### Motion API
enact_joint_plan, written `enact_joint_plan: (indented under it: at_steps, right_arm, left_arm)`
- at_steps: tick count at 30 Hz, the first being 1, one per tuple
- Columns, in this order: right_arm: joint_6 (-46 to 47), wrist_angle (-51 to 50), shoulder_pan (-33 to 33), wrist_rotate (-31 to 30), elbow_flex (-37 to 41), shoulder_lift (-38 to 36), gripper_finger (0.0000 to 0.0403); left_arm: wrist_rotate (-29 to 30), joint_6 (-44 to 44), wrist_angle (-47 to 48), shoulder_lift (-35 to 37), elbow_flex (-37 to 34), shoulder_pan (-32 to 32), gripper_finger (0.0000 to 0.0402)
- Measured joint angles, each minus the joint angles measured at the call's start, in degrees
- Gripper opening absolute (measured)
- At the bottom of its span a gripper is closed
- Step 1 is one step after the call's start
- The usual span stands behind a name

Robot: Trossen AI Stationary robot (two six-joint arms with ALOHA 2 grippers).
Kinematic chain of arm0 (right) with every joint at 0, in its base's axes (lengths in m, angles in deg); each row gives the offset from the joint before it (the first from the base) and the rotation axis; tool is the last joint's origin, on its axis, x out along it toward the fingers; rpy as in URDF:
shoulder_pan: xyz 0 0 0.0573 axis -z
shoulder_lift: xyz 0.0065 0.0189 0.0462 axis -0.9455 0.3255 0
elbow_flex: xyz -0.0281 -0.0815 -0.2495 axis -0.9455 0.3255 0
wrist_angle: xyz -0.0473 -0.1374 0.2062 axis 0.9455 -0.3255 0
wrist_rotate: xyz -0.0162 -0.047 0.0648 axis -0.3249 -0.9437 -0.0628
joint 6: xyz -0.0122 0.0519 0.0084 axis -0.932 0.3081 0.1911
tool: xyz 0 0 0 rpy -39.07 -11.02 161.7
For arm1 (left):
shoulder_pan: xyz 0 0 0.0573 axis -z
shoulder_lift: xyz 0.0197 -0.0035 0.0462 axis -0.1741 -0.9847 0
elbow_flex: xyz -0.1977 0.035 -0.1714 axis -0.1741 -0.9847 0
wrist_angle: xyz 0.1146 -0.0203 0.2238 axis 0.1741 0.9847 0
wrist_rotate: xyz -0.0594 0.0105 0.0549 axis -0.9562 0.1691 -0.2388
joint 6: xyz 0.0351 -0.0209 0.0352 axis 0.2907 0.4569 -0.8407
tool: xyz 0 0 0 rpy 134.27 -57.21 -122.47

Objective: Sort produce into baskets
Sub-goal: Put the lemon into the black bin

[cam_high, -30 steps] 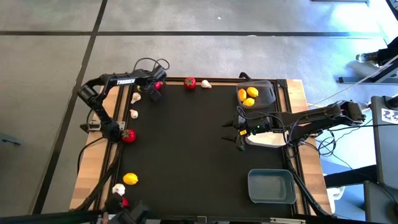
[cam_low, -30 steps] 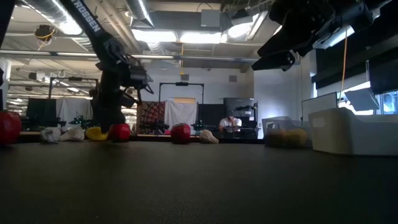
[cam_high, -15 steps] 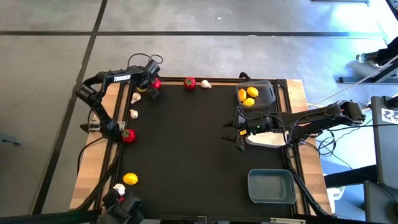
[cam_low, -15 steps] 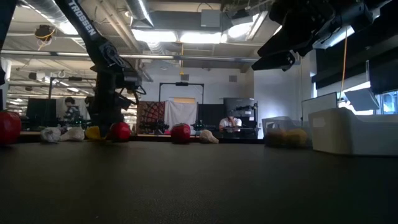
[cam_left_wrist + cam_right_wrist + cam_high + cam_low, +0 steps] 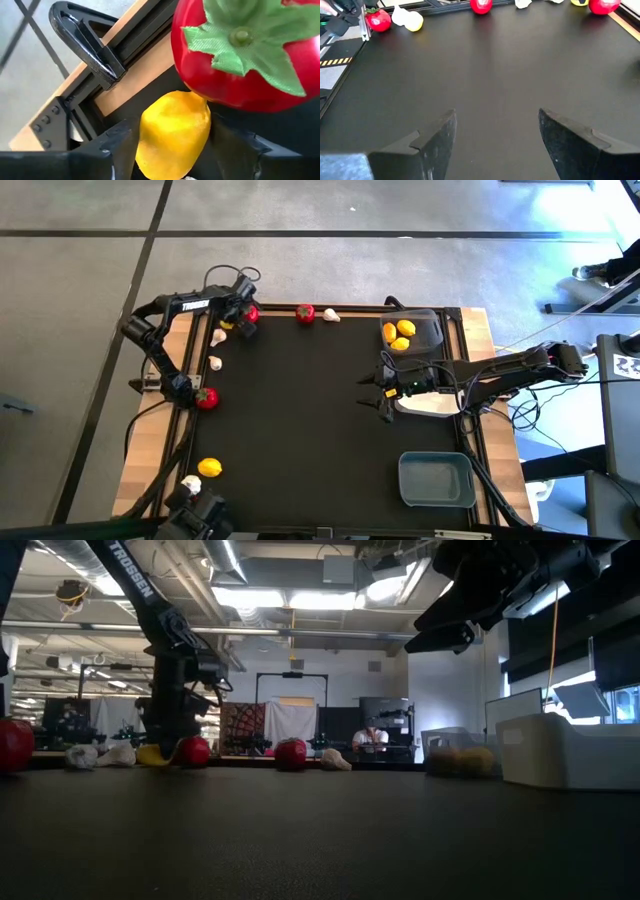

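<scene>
My left gripper [image 5: 237, 323] is at the table's far left corner, pointing down, open over a yellow lemon [image 5: 172, 131]. Its fingers stand close on either side of the lemon. The lemon lies on the table against a red fruit with a green top [image 5: 250, 60]. My right gripper [image 5: 375, 393] is open and empty above the table, beside the white basket [image 5: 432, 404]. The dark grey basket [image 5: 428, 328] holds lemons [image 5: 399, 332]. The blue-grey basket [image 5: 436, 478] stands near the front right. My left gripper comes at the lemon from above, with one finger [image 5: 117, 145] at each of its two sides. I cannot tell whether the fingers touch it. The lemon lies on the table, its far end against the red fruit.
Another red fruit [image 5: 305, 312] and a garlic bulb [image 5: 331, 315] lie at the far edge. Two garlic bulbs [image 5: 216, 350], a red fruit [image 5: 206, 398], a lemon [image 5: 210, 467] and a garlic bulb [image 5: 190, 483] lie along the left edge.
My left gripper has gone a little toward the table's left edge, from over the red fruit to over the lemon, then kept still. My right arm has not moved.
</scene>
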Motion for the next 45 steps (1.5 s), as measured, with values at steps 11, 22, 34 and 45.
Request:
enact_joint_plan:
  at_steps: [11,22,34,45]
  right_arm:
    - [-0.04,0.02,0.00,0.00,0.00,0.00,0.0280]
    - [-0.15,0.04,-0.02,0.02,0.00,0.00,0.0280]
    - [-0.13,0.07,0.00,0.02,0.00,0.00,0.0280]
    - [1.75,0.61,0.00,-1.85,-0.02,0.00,0.0280]
  left_arm:
    - [-0.09,-0.36,2.80,2.36,-0.05,3.11,0.0173]
    - [0.43,4.30,9.72,13.33,-0.07,11.20,0.0171]
    - [-3.12,13.02,10.12,27.30,-0.04,26.65,0.0171]
    - [-4.99,17.20,0.93,30.93,-0.04,40.60,0.0182]
